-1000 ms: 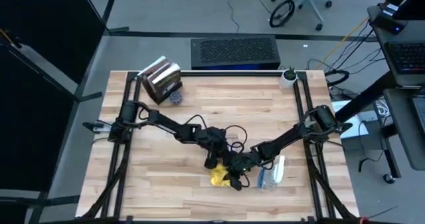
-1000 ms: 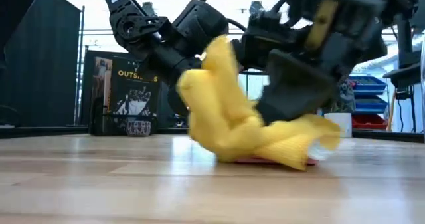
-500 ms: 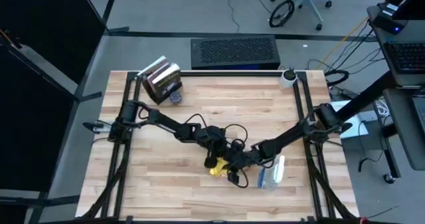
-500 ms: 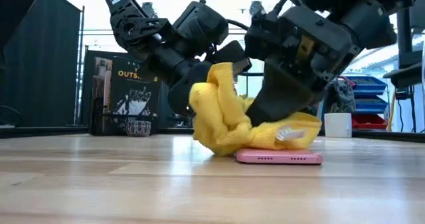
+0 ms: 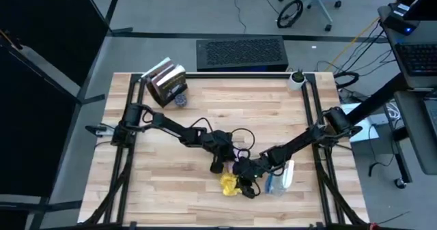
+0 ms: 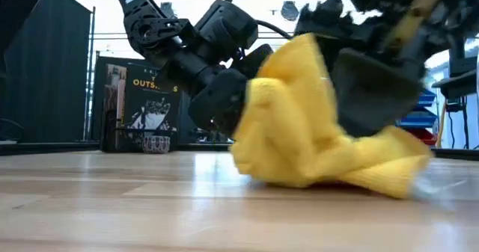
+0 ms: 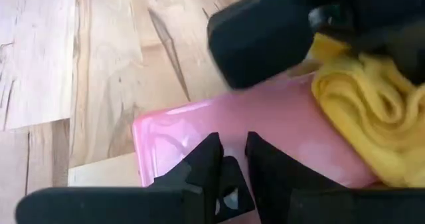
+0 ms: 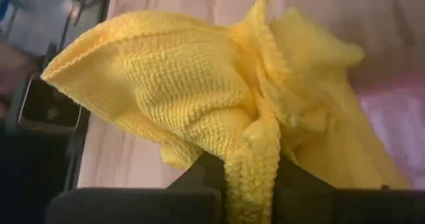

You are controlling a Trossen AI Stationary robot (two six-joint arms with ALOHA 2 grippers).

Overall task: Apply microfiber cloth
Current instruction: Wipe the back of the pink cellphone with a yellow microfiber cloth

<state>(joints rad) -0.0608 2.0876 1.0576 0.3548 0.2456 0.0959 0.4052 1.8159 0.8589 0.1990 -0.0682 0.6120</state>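
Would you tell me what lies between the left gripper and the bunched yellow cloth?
In the left wrist view, only the phone's bare pink surface lies between the left gripper and the microfiber cloth.

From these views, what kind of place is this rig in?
Likely a robotics lab or workshop: a wooden table on a bare floor, an office chair behind, blue parts bins on shelving beyond, and a book in a rack on the table.

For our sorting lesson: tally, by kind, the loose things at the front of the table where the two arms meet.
cloth: 1
phone: 1
spray bottle: 1
Total: 3
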